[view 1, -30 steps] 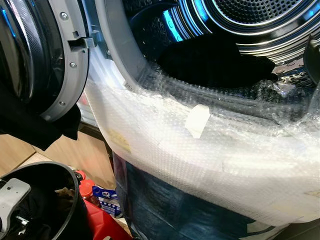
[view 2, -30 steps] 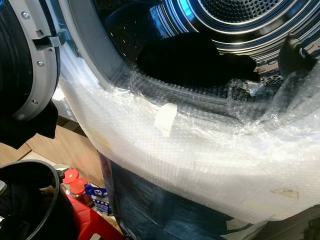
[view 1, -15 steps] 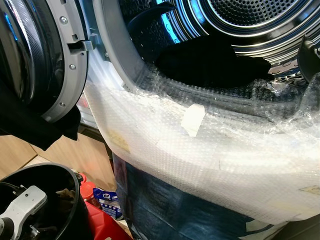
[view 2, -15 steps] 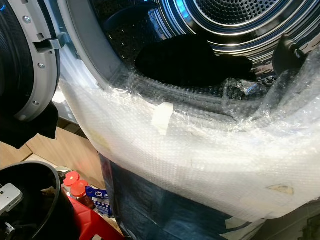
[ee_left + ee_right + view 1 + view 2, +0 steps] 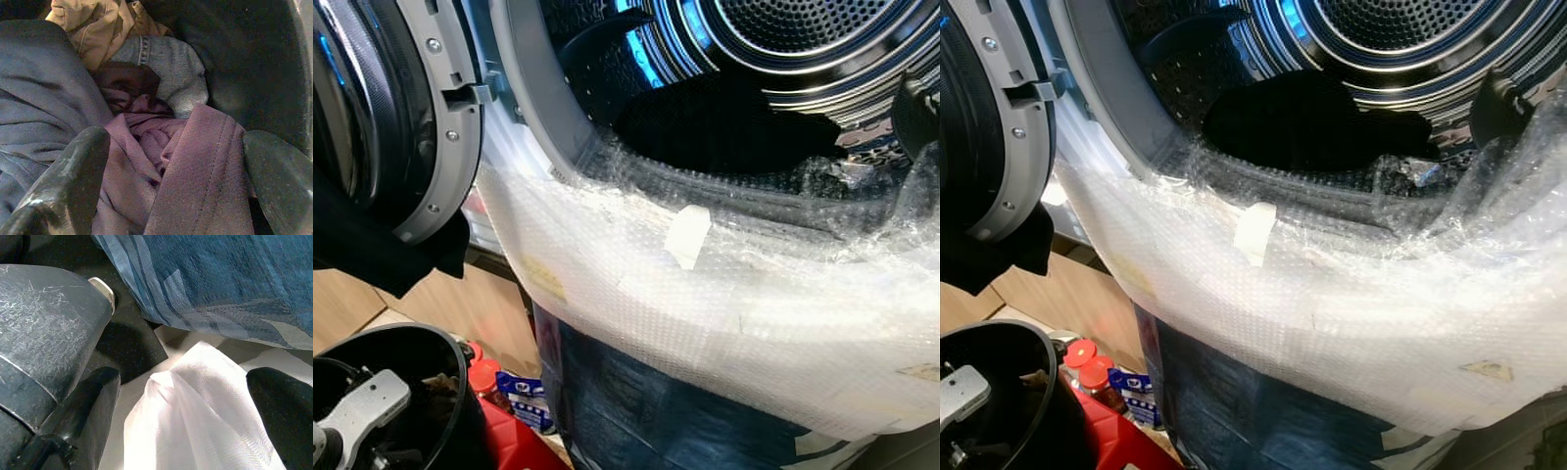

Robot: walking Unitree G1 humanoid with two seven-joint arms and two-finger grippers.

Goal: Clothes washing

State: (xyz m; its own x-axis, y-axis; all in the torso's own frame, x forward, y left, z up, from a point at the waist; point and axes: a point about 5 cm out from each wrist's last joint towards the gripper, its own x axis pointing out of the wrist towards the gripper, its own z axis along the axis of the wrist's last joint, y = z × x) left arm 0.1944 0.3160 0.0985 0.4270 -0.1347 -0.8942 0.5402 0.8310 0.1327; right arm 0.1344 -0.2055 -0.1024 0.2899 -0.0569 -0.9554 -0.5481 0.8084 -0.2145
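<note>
Both left end effector point(image 5: 176, 191) fingers straddle purple garment point(image 5: 186, 171).

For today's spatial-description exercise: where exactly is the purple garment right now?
The purple garment lies in the black bucket at lower left, between the open left end effector fingers, beside denim.

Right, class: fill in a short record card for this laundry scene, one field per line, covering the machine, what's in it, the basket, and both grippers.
Washer door: open, swung to the robot's left
Drum: holds a dark garment
Washer front: wrapped in bubble wrap, a tape patch on it
Black basket: lower left, holds clothes
Left gripper: inside the basket, fingers open either side of a purple garment
Right gripper: low, open, white cloth between its fingers
</note>
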